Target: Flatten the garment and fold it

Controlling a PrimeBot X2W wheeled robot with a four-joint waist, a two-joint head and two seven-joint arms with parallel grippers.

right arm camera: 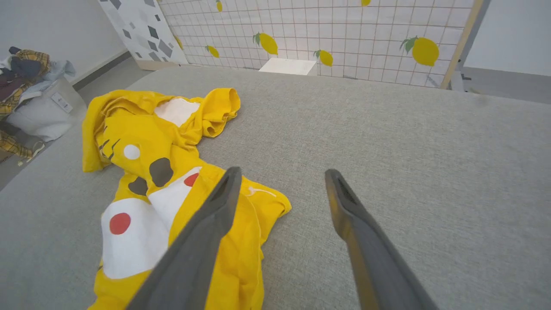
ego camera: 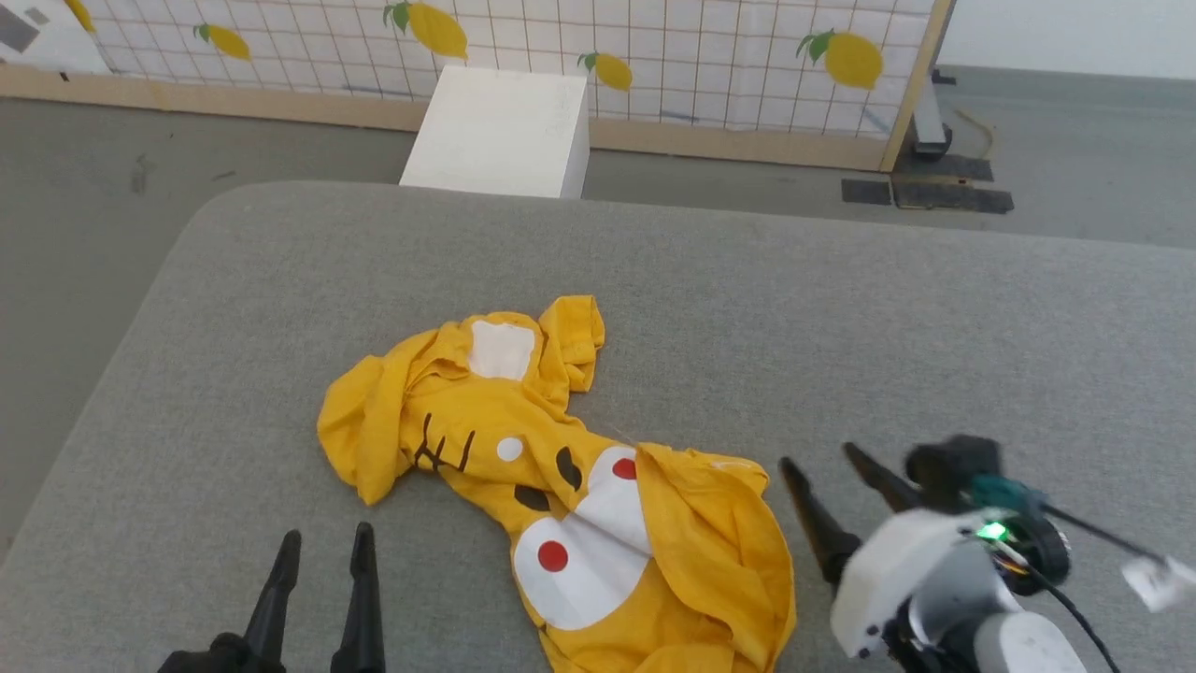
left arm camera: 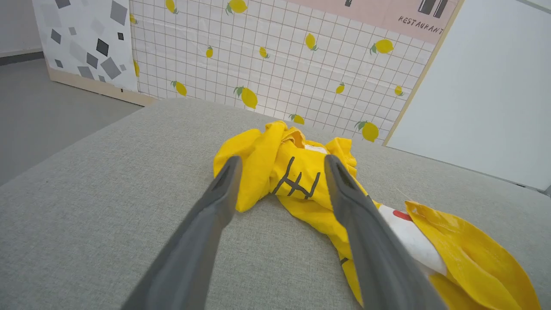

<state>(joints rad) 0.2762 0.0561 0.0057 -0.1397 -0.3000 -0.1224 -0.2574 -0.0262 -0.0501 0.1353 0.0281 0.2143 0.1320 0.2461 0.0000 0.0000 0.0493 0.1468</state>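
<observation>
My left pincer (ego camera: 326, 535) is wide open and has nothing in it. It is held well above the gray padded tabletop (ego camera: 841, 308), a little apart from the near left side of the garment (ego camera: 523, 439). My right pincer (ego camera: 818, 458) is wide open too, and it is also empty. It is just beside the right edge of the shirt, not touching it. I think I have one pincer on each side so I can grab two spots and pull the cloth flat. The yellow shirt lies in a crumpled heap in the middle of the tabletop, right between my two pincers. The far end is bunched up, and a big yellow flap is folded over part of the white face picture with the red dots. So nothing is flat yet, and no fold is made. I will need to pinch only one layer, or the heap may just slide along. Past the tabletop, on the floor (ego camera: 93, 168), a white box (ego camera: 500, 131) stands by the lemon wall (ego camera: 654, 56). I cannot tell what is in it. Off to one side sits a pale bin or bag (right arm camera: 38, 112), with other clothes (right arm camera: 26, 64) piled on top.
</observation>
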